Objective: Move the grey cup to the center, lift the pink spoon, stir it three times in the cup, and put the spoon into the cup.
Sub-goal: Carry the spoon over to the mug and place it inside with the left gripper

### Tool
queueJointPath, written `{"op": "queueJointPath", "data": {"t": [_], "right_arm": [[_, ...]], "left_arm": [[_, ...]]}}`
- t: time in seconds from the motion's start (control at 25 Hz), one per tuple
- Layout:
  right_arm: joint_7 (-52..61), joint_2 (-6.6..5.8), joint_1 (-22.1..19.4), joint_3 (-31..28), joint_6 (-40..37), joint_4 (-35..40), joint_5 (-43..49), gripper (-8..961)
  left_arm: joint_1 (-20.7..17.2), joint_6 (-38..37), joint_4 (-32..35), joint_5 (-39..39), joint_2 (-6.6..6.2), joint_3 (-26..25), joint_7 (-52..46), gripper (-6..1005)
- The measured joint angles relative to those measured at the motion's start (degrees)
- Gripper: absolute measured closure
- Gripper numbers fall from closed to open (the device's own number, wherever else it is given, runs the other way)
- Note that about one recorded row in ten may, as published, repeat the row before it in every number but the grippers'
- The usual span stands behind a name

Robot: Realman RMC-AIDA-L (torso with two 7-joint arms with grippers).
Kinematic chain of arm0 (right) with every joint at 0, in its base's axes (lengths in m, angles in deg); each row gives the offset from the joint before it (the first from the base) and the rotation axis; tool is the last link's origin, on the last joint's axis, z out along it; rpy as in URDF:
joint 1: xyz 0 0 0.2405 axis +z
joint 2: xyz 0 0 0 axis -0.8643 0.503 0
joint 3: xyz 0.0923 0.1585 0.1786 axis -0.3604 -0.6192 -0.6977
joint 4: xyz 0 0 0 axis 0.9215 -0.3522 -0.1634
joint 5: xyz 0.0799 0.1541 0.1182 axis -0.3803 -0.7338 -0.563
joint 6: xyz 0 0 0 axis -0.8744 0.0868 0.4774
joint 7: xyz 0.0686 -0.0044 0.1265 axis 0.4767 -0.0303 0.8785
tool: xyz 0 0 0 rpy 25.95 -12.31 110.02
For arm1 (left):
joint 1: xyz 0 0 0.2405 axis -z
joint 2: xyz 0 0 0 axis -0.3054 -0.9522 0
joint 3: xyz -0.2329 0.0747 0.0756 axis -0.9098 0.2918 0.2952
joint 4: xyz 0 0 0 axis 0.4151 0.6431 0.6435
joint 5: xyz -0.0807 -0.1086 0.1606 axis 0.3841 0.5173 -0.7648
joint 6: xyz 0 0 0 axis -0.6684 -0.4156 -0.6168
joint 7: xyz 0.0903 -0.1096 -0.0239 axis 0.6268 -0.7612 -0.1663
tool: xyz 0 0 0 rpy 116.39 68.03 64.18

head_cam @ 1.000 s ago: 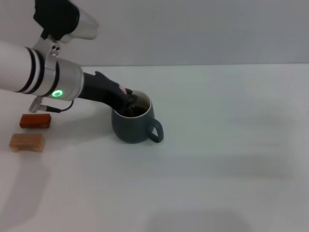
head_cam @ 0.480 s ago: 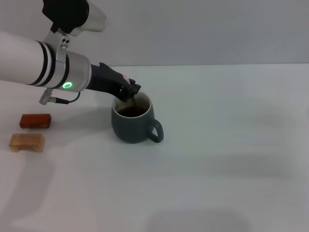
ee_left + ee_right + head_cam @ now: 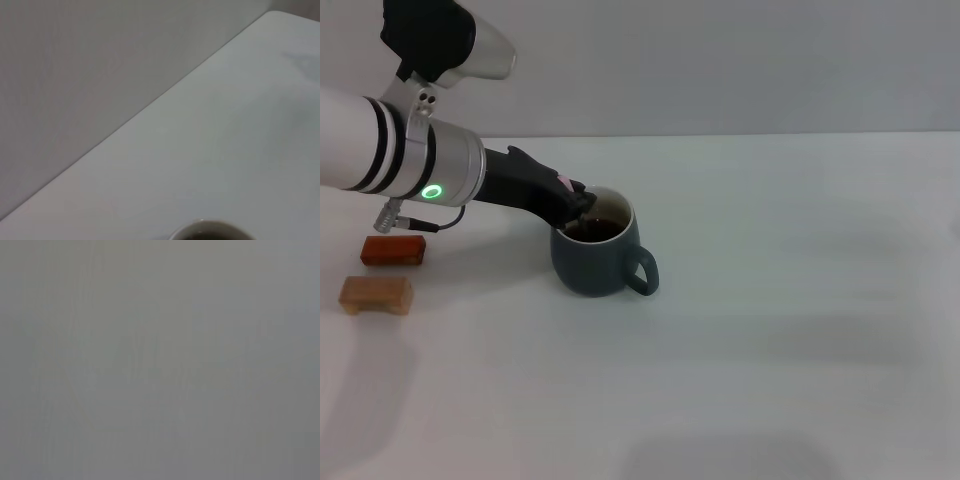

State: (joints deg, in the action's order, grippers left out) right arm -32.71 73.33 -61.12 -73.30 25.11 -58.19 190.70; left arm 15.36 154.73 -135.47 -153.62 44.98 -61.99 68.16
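We saw the grey cup (image 3: 597, 257) holding dark liquid; the left gripper (image 3: 577, 199), jaws clamped on the pink spoon (image 3: 565, 182), sat at its rim.

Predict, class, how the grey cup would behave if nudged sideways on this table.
The grey cup looks squat and wide-based, so it would probably slide rather than tip. It holds dark liquid, so a sharp push could slosh it. Its glazed look suggests it is rigid and breakable.

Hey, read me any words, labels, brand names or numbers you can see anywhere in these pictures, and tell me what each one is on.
No readable text anywhere.
The grey cup, red block and tan block bear no lettering.
The left arm's only mark is a green light ring, not a word or number.
The right wrist view shows only blank grey.
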Motion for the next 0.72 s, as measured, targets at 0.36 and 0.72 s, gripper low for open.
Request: {"op": "queueJointPath", "data": {"t": [0.36, 0.72], "right_arm": [[0.0, 0.00, 0.2, 0.0, 0.0, 0.0, 0.0, 954], [0.0, 0.00, 0.2, 0.0, 0.0, 0.0, 0.0, 954]], "left_arm": [[-0.2, -0.4, 0.3, 0.1, 0.05, 0.0, 0.3, 847], [-1.9, -2.0, 0.1, 0.4, 0.16, -0.1, 1.0, 842]]}}
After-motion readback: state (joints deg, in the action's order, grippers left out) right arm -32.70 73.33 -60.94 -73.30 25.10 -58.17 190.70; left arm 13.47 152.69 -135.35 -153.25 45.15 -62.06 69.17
